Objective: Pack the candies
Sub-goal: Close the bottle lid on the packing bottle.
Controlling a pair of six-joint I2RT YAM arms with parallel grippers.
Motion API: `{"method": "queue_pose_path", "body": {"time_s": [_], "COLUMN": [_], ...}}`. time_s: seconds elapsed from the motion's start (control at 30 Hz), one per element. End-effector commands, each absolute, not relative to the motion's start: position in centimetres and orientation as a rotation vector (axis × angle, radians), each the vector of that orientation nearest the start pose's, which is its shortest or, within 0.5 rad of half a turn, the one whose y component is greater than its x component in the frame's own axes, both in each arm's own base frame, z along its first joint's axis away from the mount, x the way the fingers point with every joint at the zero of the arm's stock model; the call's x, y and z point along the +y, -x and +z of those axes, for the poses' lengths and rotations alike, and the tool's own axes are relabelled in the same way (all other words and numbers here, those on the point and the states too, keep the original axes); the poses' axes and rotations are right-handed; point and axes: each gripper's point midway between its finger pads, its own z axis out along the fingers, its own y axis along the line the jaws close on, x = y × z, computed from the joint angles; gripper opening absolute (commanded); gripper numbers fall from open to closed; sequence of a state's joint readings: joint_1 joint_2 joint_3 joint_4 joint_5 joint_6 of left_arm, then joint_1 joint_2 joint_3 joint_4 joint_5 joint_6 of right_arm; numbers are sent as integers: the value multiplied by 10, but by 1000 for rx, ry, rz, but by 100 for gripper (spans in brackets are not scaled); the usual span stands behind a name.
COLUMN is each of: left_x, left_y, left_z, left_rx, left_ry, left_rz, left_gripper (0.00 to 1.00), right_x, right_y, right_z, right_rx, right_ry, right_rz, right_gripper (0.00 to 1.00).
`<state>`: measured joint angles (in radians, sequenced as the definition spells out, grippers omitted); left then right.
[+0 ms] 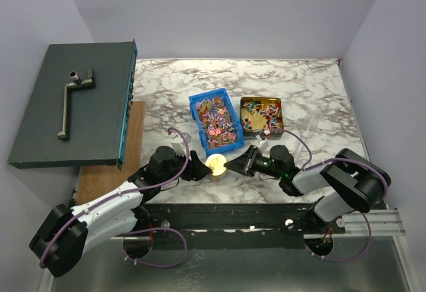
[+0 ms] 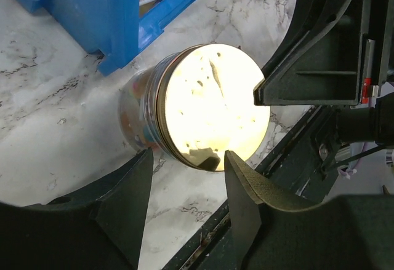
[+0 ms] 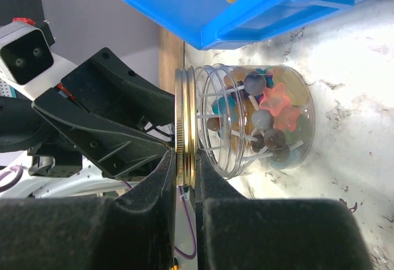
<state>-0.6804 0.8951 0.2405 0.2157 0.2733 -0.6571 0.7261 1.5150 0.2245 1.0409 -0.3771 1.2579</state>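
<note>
A small clear jar (image 3: 265,119) stands near the table's front, holding several candies on white sticks. Its round gold lid (image 1: 216,164) sits on top. My right gripper (image 3: 186,159) is shut on the lid's rim (image 3: 184,122), one finger on each face. It reaches in from the right (image 1: 231,164). My left gripper (image 2: 188,156) is open at the jar's near-left side (image 1: 200,167), with the edge of the lid (image 2: 212,104) between its fingertips. More candies (image 1: 216,122) fill the blue bin (image 1: 194,109) just behind the jar.
A brown tin (image 1: 261,99) with loose candies sits right of the blue bin. A dark grey box (image 1: 40,126) carrying a metal crank (image 1: 70,99) overhangs the table's left side, above a wooden board (image 1: 110,172). A black rail (image 1: 253,215) runs along the front edge.
</note>
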Motion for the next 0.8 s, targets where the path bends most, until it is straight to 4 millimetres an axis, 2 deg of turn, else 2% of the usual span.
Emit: {"method": "queue_pose_path", "body": {"time_s": [0.0,0.4,0.67,0.77], "left_x": [-242,-245,-249,-249], "left_y": [-181,-183,-183,-184], "left_z": [98,98,98,98], "left_rx": [2134,2141,2151,2153], "left_ry": [-243,-245,-250,-249], "left_rz": [-1123,-1136,-1147,-1148], "left_gripper": [51,50,49,49], "right_x": [302,298,296,295], "right_y": [-186,-184,-184,-184], "right_z": [87,78,78,78], "right_rx": [2174,2190,2187,2186], "right_ry": [-252,-256,-252,-249], "right_rz": [1644,1624,1613,1600], "right_gripper": [4,8,23,24]}}
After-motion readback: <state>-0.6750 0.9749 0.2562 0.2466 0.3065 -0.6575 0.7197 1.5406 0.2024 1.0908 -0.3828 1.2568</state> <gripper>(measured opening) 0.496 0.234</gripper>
